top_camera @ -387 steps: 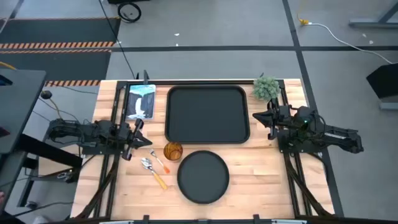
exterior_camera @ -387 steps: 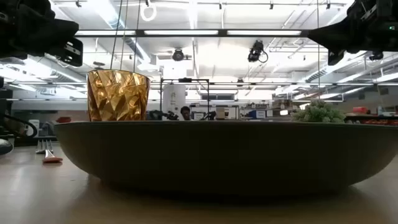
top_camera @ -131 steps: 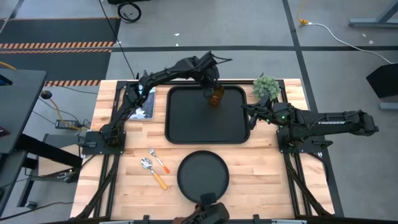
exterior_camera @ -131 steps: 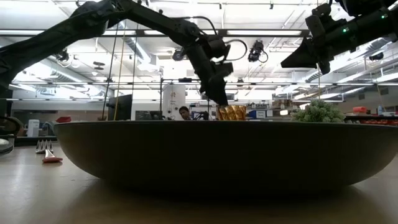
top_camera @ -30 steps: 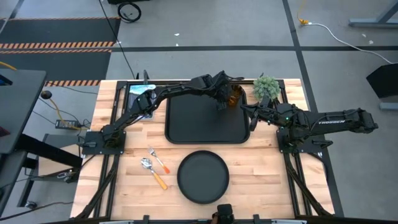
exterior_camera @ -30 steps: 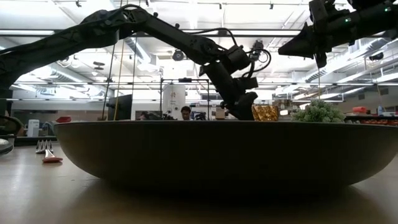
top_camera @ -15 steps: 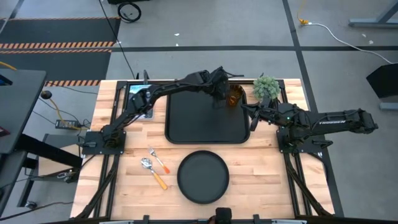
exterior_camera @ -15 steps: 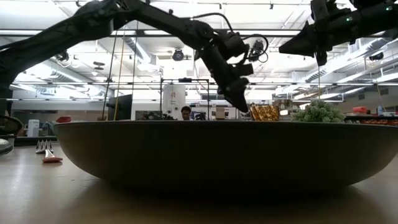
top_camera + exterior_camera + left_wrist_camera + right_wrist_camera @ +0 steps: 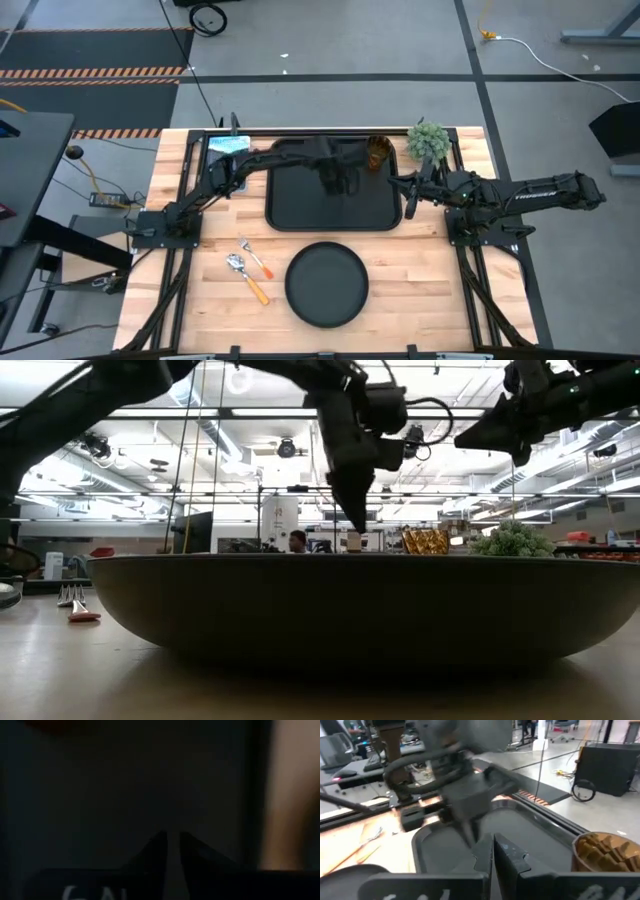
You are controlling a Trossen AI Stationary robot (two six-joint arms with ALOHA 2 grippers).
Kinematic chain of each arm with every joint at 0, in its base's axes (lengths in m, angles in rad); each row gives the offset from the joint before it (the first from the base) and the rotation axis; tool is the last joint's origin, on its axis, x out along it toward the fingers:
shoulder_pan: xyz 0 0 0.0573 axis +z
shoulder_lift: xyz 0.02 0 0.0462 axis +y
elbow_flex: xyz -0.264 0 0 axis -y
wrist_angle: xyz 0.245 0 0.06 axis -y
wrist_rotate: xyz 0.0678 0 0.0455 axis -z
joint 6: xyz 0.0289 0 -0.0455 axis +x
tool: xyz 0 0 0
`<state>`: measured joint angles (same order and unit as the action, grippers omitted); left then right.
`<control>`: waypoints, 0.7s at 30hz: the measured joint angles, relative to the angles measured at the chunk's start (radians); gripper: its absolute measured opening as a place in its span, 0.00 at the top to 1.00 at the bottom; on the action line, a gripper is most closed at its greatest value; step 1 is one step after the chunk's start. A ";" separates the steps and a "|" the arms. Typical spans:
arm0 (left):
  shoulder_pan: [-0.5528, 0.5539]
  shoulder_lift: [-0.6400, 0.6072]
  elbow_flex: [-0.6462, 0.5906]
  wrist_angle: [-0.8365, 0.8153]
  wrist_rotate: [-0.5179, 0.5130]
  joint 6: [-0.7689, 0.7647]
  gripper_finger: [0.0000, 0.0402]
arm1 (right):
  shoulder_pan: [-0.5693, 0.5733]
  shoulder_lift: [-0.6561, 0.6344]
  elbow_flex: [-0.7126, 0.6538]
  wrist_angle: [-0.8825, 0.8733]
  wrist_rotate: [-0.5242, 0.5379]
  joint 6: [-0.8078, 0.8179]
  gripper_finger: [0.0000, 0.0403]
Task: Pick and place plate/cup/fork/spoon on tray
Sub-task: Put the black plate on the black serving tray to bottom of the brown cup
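Note:
The amber cup (image 9: 377, 153) stands upright on its base in the far right corner of the black tray (image 9: 300, 208); it also shows in the low view (image 9: 425, 541) and the right wrist view (image 9: 600, 852). My left gripper (image 9: 335, 186) hangs nearly shut and empty over the tray's middle, pointing down (image 9: 352, 528), left of the cup. My right gripper (image 9: 408, 195) is shut and empty above the tray's right rim. The round black plate (image 9: 326, 283) lies on the table near the tray. The spoon (image 9: 245, 275) and the fork (image 9: 257, 258) lie on the table left of the plate.
A small green plant (image 9: 428, 140) stands at the far right, beside the cup. A blue-and-white flat object (image 9: 226, 146) lies at the far left of the tray, partly under my left arm. In the low view the plate (image 9: 360, 605) fills the foreground.
My left gripper has come down and gone toward the table's right and far edge, over the tray's middle. The cup has moved from the table to the tray's far right corner.

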<state>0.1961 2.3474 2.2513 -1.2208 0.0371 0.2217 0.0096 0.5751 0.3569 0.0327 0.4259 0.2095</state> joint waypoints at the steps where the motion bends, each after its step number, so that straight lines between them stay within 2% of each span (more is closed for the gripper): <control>1: -0.023 0.000 0.000 -0.037 0.009 -0.019 0.87 | 0.008 0.000 0.000 -0.002 0.000 -0.001 0.94; 8: -0.181 -0.002 -0.001 -0.243 0.018 -0.127 0.87 | 0.050 0.000 0.000 -0.001 -0.001 -0.015 0.94; 13: -0.273 -0.004 -0.001 -0.246 0.011 -0.161 0.88 | 0.079 -0.009 0.000 -0.004 -0.001 -0.045 0.94; 21: -0.387 -0.008 -0.001 -0.239 -0.069 -0.264 0.88 | 0.130 -0.088 0.000 -0.058 -0.008 -0.082 0.94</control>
<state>-0.1905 2.3390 2.2505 -1.4603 -0.0324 -0.0424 0.1394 0.4871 0.3569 -0.0257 0.4183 0.1276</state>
